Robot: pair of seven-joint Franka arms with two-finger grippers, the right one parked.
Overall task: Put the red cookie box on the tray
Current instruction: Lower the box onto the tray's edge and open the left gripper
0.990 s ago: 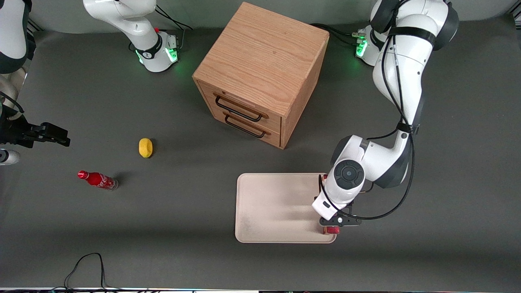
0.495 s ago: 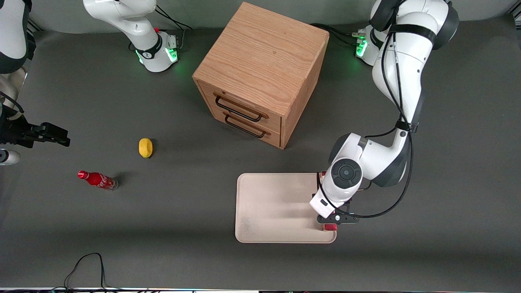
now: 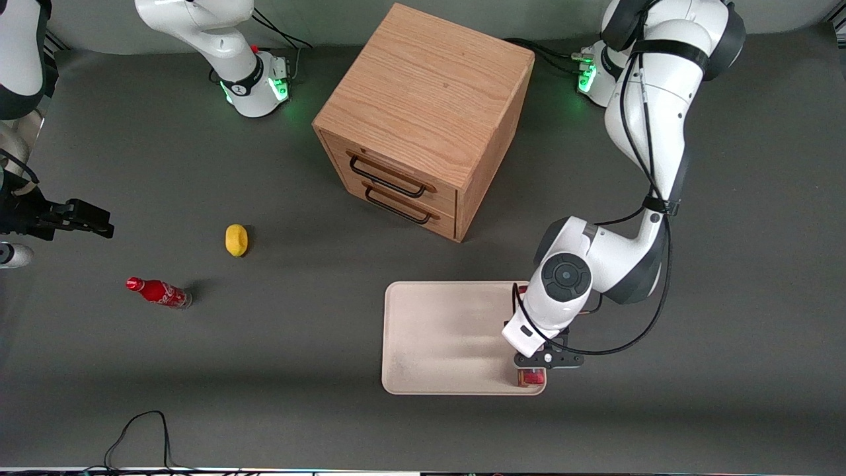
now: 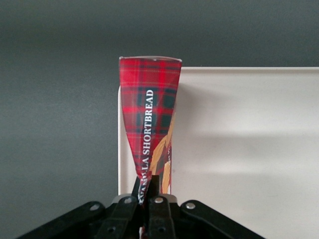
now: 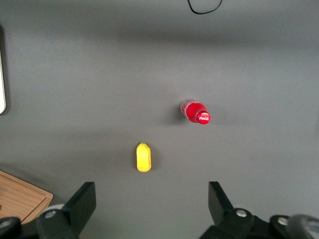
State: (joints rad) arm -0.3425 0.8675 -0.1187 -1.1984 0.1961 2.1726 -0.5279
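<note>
The red cookie box, a tartan carton printed "SHORTBREAD", hangs edge-on with its narrow side up. My left gripper is shut on the carton's near end. In the front view the gripper is mostly hidden under the white wrist, and only a small red piece of the box shows below it. The box is over the pale cream tray, along the tray's edge at the working arm's end. In the wrist view the tray spreads beside the box. Whether the box rests on the tray I cannot tell.
A wooden two-drawer cabinet stands farther from the front camera than the tray. A yellow lemon-like object and a small red soda bottle lie toward the parked arm's end. A black cable loops near the table's front edge.
The left wrist and the box have shifted slightly toward the parked arm's end, a little farther over the tray. Nothing else has moved.
</note>
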